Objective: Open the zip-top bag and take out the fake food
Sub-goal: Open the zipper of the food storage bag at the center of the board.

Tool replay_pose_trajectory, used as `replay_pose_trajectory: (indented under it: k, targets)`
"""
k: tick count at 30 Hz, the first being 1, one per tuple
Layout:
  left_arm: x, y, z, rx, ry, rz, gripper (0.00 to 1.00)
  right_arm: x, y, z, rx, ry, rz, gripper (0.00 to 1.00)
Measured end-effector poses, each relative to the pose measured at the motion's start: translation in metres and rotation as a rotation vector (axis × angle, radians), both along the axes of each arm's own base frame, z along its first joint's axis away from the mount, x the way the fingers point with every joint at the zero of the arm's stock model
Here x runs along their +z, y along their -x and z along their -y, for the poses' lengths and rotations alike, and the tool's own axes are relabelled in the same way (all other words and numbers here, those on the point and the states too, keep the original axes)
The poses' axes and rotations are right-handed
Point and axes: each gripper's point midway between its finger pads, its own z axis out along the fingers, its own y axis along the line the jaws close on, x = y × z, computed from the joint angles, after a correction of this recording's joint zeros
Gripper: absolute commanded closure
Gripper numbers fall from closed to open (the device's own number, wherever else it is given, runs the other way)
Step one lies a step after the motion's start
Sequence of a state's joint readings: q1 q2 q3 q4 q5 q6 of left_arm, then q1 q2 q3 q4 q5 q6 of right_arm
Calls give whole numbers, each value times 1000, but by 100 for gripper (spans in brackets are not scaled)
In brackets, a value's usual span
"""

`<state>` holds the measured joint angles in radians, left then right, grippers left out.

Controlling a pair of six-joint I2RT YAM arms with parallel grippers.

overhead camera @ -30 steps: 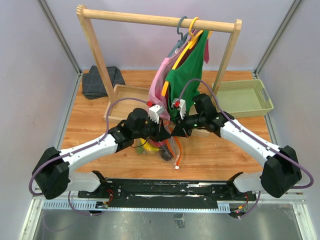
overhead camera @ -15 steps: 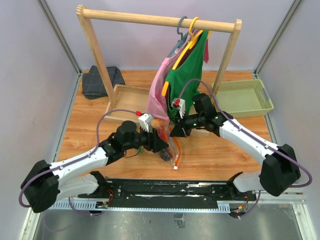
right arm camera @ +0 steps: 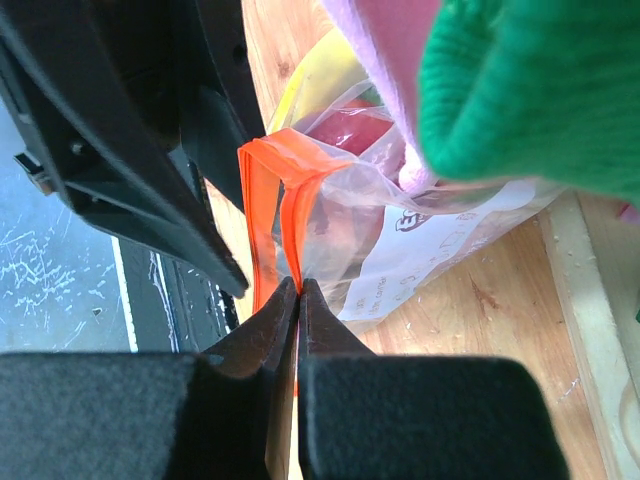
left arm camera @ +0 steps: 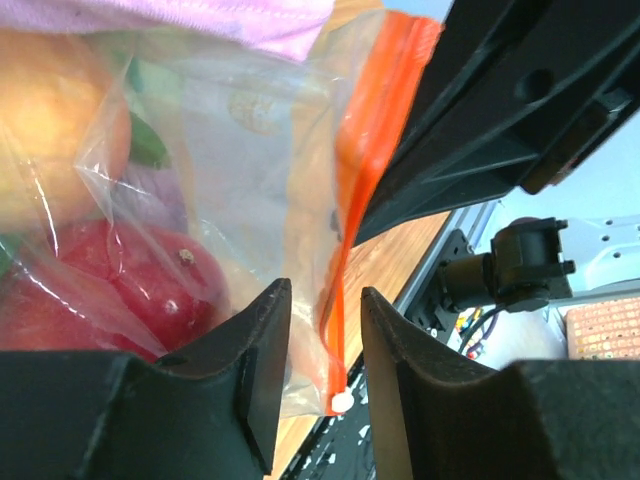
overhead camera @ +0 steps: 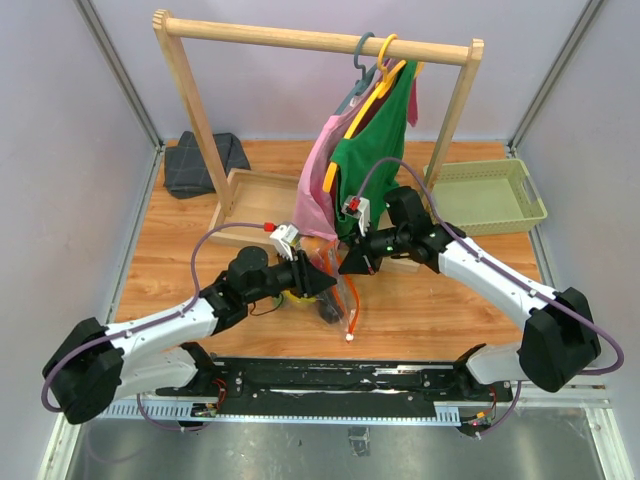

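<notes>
Left end effector [left arm camera: 322, 300] backed off and reopened, jaws now straddling the zip strip [left arm camera: 365, 170], unclamped. Right end effector [right arm camera: 298, 290] pinches the strip shut. Zip-top bag [overhead camera: 345, 292] sits mid-surface [overhead camera: 180, 280] at left's 3 o'clock, strip running 12-to-6. Fake food [left arm camera: 150, 270] is inside.

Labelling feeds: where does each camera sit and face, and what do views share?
Top external: above, behind the robot, looking down at the table; left arm and right arm show.
Left wrist: faces the zip-top bag past the open left end effector.
Right wrist: right end effector pinching the bag's zip strip.
All share the bag.
</notes>
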<state>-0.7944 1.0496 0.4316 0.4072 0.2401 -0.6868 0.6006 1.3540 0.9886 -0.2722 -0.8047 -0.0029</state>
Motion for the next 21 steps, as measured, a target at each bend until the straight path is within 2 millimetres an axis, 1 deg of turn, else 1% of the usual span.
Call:
replay_pose_trajectory:
  k: [3, 4, 5, 6, 9, 11, 12, 16, 18, 21]
  targets:
    - [-11, -1, 3, 0, -15, -32, 76, 0, 0, 0, -1, -2, 1, 99]
    - [-14, -1, 3, -1, -21, -40, 84, 0, 0, 0, -1, -2, 2, 99]
    - [-17, -1, 4, -3, -25, -47, 96, 1, -1, 0, -1, -2, 2, 99]
    - [-18, -2, 4, -4, -29, -50, 99, 1, -1, 0, -1, -3, 3, 99]
    - [-18, -2, 4, -4, -29, -47, 100, 0, -1, 0, -4, 0, 6, 99]
    - [-16, -2, 4, -3, -26, -39, 100, -3, -7, 2, -22, 23, 32, 99]
    - [-13, -2, 3, -4, -24, -30, 100, -7, -13, 6, -45, 51, 63, 99]
    - [6, 1, -1, -12, -1, 37, 100, -22, -37, 24, -127, 174, 171, 97]
    - [15, 3, -1, -23, 4, 67, 100, -27, -44, 31, -148, 217, 207, 95]
    - [23, 3, 1, -44, 4, 90, 100, -31, -50, 39, -163, 262, 239, 94]
